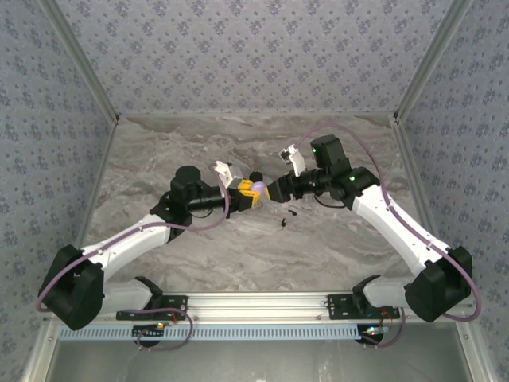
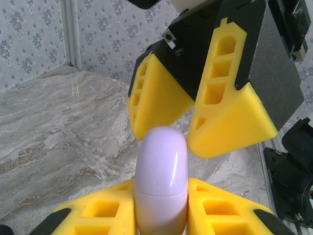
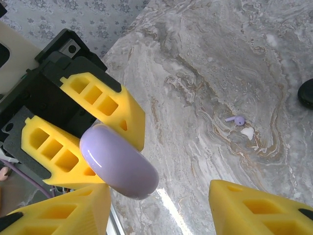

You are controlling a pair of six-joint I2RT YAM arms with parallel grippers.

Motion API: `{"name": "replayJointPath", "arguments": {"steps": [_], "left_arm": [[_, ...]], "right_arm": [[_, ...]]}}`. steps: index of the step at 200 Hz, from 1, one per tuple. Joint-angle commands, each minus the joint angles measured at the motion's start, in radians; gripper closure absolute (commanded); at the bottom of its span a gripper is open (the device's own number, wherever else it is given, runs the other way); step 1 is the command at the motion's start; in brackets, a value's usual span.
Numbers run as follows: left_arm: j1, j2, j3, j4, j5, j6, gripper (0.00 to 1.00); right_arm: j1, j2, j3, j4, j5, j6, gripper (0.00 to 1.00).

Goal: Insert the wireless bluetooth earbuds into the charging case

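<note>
My left gripper (image 2: 161, 200) is shut on the lavender charging case (image 2: 161, 171), which is closed and sticks out past the fingertips. Above the table's middle, the case (image 1: 256, 189) hangs between the two grippers. My right gripper (image 3: 161, 208) faces it, open, with its yellow fingers (image 2: 161, 98) spread on either side of the case's rounded tip and apart from it. One earbud (image 3: 238, 119), small, lavender and stemmed, lies on the marble beyond the right gripper. From above, two tiny dark earbuds (image 1: 284, 220) lie just in front of the grippers.
A black round puck (image 1: 256, 177) sits on the table (image 1: 159, 151) just behind the grippers and shows at the right edge as a puck (image 3: 307, 93). A small white bit (image 3: 248, 133) lies beside the earbud. Patterned walls enclose three sides.
</note>
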Motion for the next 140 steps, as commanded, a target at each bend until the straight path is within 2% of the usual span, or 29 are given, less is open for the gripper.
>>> {"name": "replayJointPath", "arguments": {"steps": [1, 115, 140], "left_arm": [[-0.013, -0.035, 0.001, 0.028, 0.042, 0.034, 0.76], [-0.044, -0.045, -0.017, 0.034, 0.074, 0.037, 0.76], [-0.044, -0.05, -0.022, 0.028, 0.045, 0.044, 0.76]], "right_arm": [[0.007, -0.009, 0.033, -0.017, 0.021, -0.015, 0.43], [-0.023, -0.008, 0.033, 0.003, 0.164, 0.061, 0.43], [-0.035, -0.009, 0.032, -0.003, 0.174, 0.075, 0.43]]}}
